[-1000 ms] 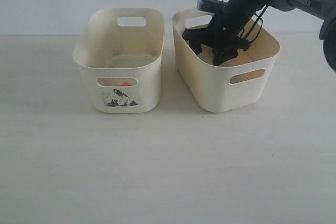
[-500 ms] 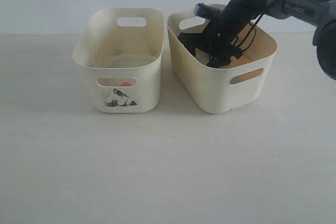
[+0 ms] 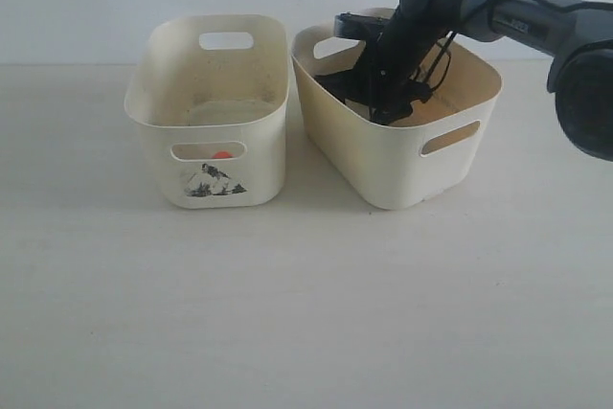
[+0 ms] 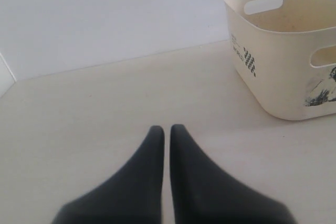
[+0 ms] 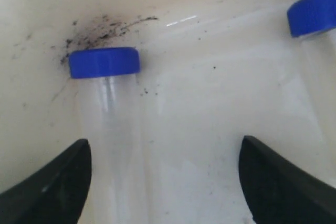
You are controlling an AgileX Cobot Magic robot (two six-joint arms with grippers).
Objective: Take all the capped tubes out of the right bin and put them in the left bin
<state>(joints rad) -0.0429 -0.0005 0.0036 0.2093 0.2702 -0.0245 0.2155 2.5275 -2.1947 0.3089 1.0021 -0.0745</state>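
The capped tubes look light, stiff and smooth: clear plastic that rolls readily on a bin floor and could squirt out of a hard pinch. The sensible hold is across the straight body just below the cap, where the cap's lip would stop a slide. Going from the left, the left tool hangs over the bare table with its fingers pressed together and nothing between them, the left bin not far off. Through that bin's front slot the orange cap of one tube shows, so that tube is judged to lie inside already. In the right bin the right tool is down between the walls, its fingers spread wide and gripping nothing. One blue-capped tube lies on the floor between those fingers, close beside one of them, cap pointing away from the tool. The second blue-capped tube lies apart, past the other finger, only partly in view
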